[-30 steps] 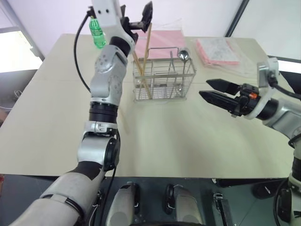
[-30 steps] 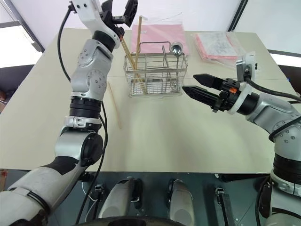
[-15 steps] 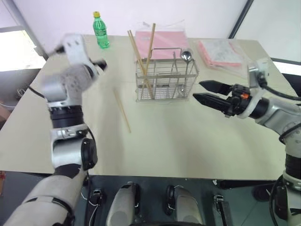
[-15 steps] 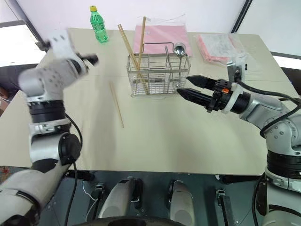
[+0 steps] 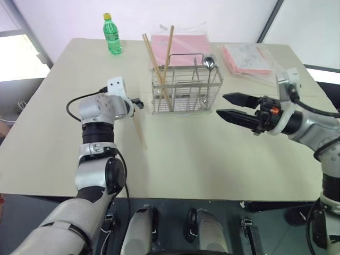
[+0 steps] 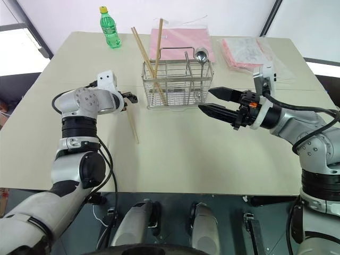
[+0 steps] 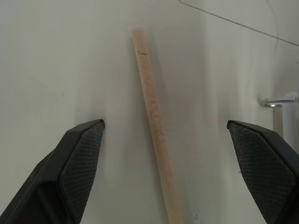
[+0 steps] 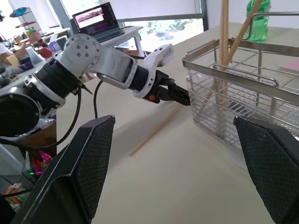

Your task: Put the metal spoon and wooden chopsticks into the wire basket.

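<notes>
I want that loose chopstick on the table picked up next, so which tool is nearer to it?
Left. The left tool hovers open right over the loose chopstick; the right tool hangs open beyond the wire basket.

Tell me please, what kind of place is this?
Probably an office or lab used for robot tests, not a kitchen. A plain table holds only a wire basket of utensils, a loose chopstick, a bottle and pink folders; nearby, a desk carries an open laptop.
</notes>
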Motion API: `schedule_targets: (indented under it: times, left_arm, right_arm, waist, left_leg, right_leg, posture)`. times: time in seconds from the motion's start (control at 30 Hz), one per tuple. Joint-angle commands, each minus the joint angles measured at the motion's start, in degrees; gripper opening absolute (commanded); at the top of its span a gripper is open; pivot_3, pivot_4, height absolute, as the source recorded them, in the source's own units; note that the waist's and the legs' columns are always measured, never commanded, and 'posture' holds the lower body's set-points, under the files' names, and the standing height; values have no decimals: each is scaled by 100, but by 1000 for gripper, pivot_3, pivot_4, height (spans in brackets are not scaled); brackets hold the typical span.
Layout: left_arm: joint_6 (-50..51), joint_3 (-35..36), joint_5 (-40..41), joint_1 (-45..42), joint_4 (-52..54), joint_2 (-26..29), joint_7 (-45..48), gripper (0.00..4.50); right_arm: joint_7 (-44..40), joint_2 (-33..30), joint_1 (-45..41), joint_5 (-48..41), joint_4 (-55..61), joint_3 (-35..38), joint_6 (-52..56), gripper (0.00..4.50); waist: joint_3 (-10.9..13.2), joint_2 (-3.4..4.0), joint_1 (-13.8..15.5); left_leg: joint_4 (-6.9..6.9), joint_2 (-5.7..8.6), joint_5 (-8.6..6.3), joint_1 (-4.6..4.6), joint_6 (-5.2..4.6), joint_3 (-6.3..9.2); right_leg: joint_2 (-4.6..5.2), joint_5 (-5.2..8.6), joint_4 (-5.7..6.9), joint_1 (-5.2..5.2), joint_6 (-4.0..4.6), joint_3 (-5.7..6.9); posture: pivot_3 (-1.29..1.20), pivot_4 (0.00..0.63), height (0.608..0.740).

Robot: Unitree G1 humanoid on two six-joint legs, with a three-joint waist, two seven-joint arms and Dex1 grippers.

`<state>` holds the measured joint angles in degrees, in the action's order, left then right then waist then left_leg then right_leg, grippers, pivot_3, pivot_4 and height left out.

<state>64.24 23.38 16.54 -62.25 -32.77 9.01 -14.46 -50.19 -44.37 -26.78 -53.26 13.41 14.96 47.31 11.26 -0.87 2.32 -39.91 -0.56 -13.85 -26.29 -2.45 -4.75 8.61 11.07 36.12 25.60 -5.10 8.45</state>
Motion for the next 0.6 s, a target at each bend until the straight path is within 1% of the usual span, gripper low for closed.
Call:
schedule_targets:
  times: [0.03, 0.07, 0.1, 0.17, 0.33, 0.37, 0.5, 0.57, 0.6]
  left_arm:
    - [-370, -15, -117, -92, -446, 41, -41, 4416]
    - [-466, -33, -110, -141, -517, 46, -8, 3906]
    - [-537, -43, -106, -178, -573, 48, 15, 3606]
    - [-605, -19, -99, -265, -687, 47, 0, 2672]
    - [-739, -56, -124, -386, -879, 101, 2, 114]
    - [-765, -65, -135, -393, -874, 122, 4, 43]
    - [-1062, -246, -286, -422, -774, 294, 137, 43]
    - [-1634, -137, -247, -546, -696, 398, 202, 43]
    - [-2158, -115, -270, -631, -625, 483, 252, 43]
  right_arm:
    - [97, 34, 106, -112, 243, 292, -111, 4184]
    - [120, 51, 131, -110, 263, 310, -116, 4184]
    - [134, 61, 149, -109, 277, 323, -118, 4184]
    - [156, 70, 170, -118, 288, 346, -114, 4184]
    - [181, 72, 149, -100, 258, 343, -115, 4184]
    - [187, 74, 139, -99, 256, 337, -110, 4184]
    - [208, 81, 91, -96, 244, 295, -95, 4184]
    - [207, 77, 45, -110, 214, 281, -74, 4184]
    - [211, 75, 12, -110, 197, 266, -61, 4184]
  waist:
    - [-2, 3, 1]
    - [-3, 5, -3]
    - [-4, 7, -5]
    - [-4, 7, 2]
    - [-4, 6, 26]
    - [-4, 6, 22]
    - [-3, 5, -6]
    - [-2, 4, -8]
    - [-1, 4, -12]
  left_leg:
    - [0, 0, 0, 0, 0, 0]
    - [0, -1, 0, 1, 0, 0]
    - [0, -1, 0, 1, 0, -2]
    - [0, -1, 0, 1, 0, -2]
    - [-6, 2, -2, -5, -3, 0]
    - [-7, 3, -3, -6, -4, 0]
    - [-6, 2, -4, -8, -6, -2]
    - [-6, 1, -4, -12, -5, -2]
    - [-6, 0, -3, -15, -5, -3]
  right_leg:
    - [0, 0, 1, 0, 0, 0]
    - [-1, -1, 1, 0, 1, 0]
    - [-1, -1, 1, 0, 1, 0]
    - [0, -1, 2, 0, 2, 0]
    - [4, -2, -1, 0, 0, 1]
    - [4, -2, -2, 0, -1, 1]
    - [3, -3, -2, 4, -1, 1]
    - [2, -3, 0, 9, -1, 1]
    - [2, -3, 0, 13, 0, 1]
  posture:
    - [0, 150, 692]
    - [0, 150, 692]
    - [0, 150, 692]
    - [0, 150, 692]
    - [0, 150, 692]
    - [0, 150, 692]
    - [0, 150, 692]
    - [0, 150, 692]
    - [0, 150, 692]
